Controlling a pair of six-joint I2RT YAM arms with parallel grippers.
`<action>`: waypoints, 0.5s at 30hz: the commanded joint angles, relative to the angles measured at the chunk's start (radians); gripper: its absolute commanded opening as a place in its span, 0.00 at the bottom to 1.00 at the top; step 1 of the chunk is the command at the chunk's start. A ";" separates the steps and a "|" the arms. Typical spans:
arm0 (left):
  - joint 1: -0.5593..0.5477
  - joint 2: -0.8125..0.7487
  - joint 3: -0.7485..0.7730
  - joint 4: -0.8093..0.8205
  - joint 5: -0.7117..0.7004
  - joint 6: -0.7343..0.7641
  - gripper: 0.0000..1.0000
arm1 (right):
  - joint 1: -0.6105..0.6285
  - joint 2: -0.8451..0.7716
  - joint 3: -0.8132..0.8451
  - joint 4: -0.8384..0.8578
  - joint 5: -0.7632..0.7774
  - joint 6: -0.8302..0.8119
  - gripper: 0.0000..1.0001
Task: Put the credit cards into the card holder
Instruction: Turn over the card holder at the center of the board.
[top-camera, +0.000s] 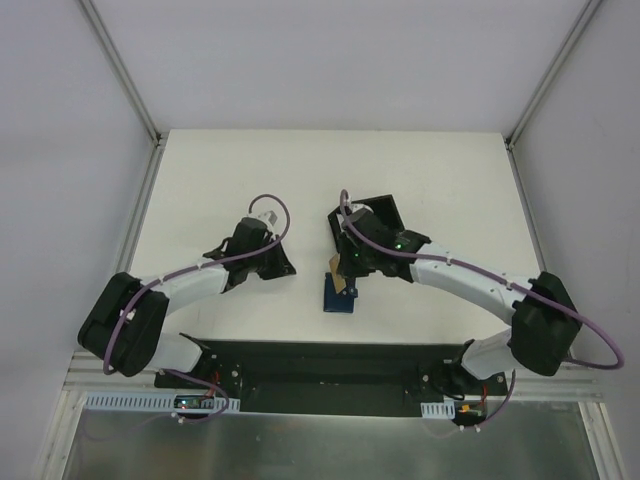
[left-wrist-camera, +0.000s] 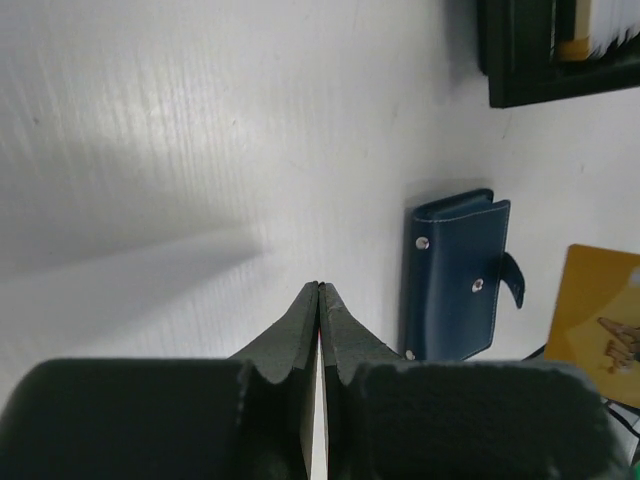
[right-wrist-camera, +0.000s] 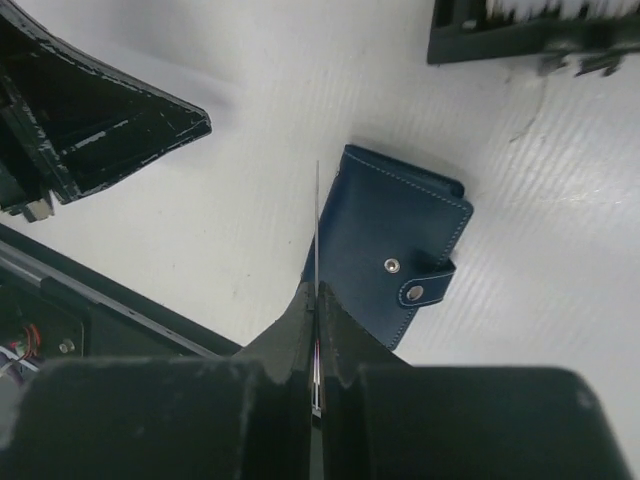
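Note:
The card holder (top-camera: 338, 300) (left-wrist-camera: 455, 280) (right-wrist-camera: 395, 245) lies on the white table, dark navy, folded closed with its snap tab across the edge. My right gripper (top-camera: 346, 276) (right-wrist-camera: 317, 292) hovers just above its left side, shut on a credit card (right-wrist-camera: 317, 220) that shows edge-on as a thin line. From the left wrist view that same credit card (left-wrist-camera: 600, 315) looks yellow-orange. My left gripper (top-camera: 289, 267) (left-wrist-camera: 320, 287) is shut to the left of the holder, and nothing sticks out from its jaws. More whitish cards (right-wrist-camera: 545, 8) stand in the black tray.
A black square tray (top-camera: 378, 213) (left-wrist-camera: 520, 85) (right-wrist-camera: 480, 42) with raised walls sits behind the holder. The dark base rail (top-camera: 320, 365) runs along the near table edge. Metal frame posts (top-camera: 150, 130) rise at the table's far corners.

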 joint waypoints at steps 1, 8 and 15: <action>-0.012 -0.054 -0.024 -0.035 0.011 0.027 0.00 | 0.056 0.070 -0.005 0.029 0.083 0.109 0.00; -0.032 -0.034 0.005 -0.043 0.034 0.048 0.00 | 0.057 0.078 -0.050 -0.053 0.164 0.100 0.00; -0.081 0.000 0.034 -0.043 0.023 0.050 0.00 | 0.016 -0.010 -0.154 -0.052 0.175 0.104 0.00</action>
